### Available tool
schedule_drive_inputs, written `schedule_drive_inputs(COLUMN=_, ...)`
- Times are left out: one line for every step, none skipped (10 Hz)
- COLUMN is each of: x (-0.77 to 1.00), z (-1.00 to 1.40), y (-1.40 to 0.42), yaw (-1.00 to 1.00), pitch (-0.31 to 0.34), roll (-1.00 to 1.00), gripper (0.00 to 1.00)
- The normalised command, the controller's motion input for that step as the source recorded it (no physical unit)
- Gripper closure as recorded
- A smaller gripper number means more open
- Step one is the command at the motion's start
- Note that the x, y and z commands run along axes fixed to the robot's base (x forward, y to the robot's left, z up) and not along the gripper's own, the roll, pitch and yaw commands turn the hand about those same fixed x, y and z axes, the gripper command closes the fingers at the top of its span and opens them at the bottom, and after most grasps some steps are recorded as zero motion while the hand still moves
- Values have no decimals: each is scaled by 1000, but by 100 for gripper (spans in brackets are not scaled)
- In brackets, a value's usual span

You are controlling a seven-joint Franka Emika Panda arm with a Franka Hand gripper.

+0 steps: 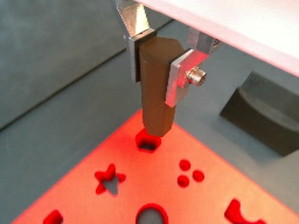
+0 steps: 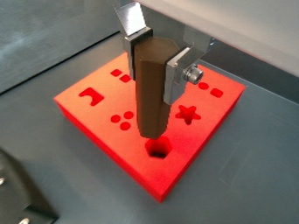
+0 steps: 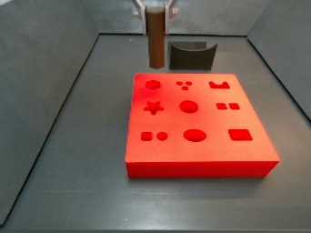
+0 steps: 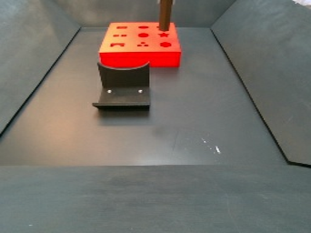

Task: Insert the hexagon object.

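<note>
My gripper (image 1: 160, 63) is shut on the hexagon object (image 1: 158, 96), a long reddish-brown rod held upright between the silver fingers. It also shows in a wrist view (image 2: 152, 96) and in both side views (image 3: 155, 41) (image 4: 165, 11). Its lower end hangs just above a hexagonal hole (image 2: 156, 150) near one corner of the red block (image 2: 93, 98). The hole also shows in a wrist view (image 1: 147, 143) and a side view (image 3: 149, 85). The rod's tip is still outside the hole. The red block (image 3: 201, 150) has several other shaped holes.
The dark grey fixture (image 3: 191, 55) with a curved top stands on the floor beside the red block; it also shows in a side view (image 4: 123, 84) and a wrist view (image 1: 263, 109). Grey walls enclose the floor on both sides.
</note>
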Motion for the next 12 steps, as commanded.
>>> schedule_drive_inputs(x=209, z=-420, y=0, yaw=43, pitch=-123, roll=0, gripper=100)
schedule_drive_inputs(x=80, z=-320, y=0, yaw=66, pitch=-177, roll=0, gripper=100)
schedule_drive_inputs(x=0, z=-220, y=0, yaw=103, pitch=-149, roll=26, gripper=100)
schedule_drive_inputs(x=-71, z=-243, y=-149, yaw=11, pitch=-66, roll=60, gripper=100)
schedule_drive_inputs(x=-131, z=-231, y=-163, yaw=9, pitch=-86, roll=74, gripper=100)
schedule_drive_inputs(x=-37, z=-217, y=0, yaw=51, pitch=-83, roll=149, gripper=100)
schedule_drive_inputs(x=0, z=-257, y=0, yaw=100, pitch=-54, roll=180, gripper=100)
schedule_drive_inputs(x=0, z=-254, y=0, yaw=86, pitch=-27, roll=204, gripper=100)
schedule_drive_inputs(x=0, z=-131, y=0, yaw=0, pitch=0, roll=31, gripper=100)
schedule_drive_inputs(x=0, z=-131, y=-91, yaw=0, pitch=-3, roll=64, gripper=100)
schedule_drive_inputs(x=57, z=-263, y=0, yaw=0, pitch=-10, roll=196, gripper=100)
schedule_drive_inputs(x=0, z=-329, y=17, yaw=0, pitch=-14, roll=247, gripper=100)
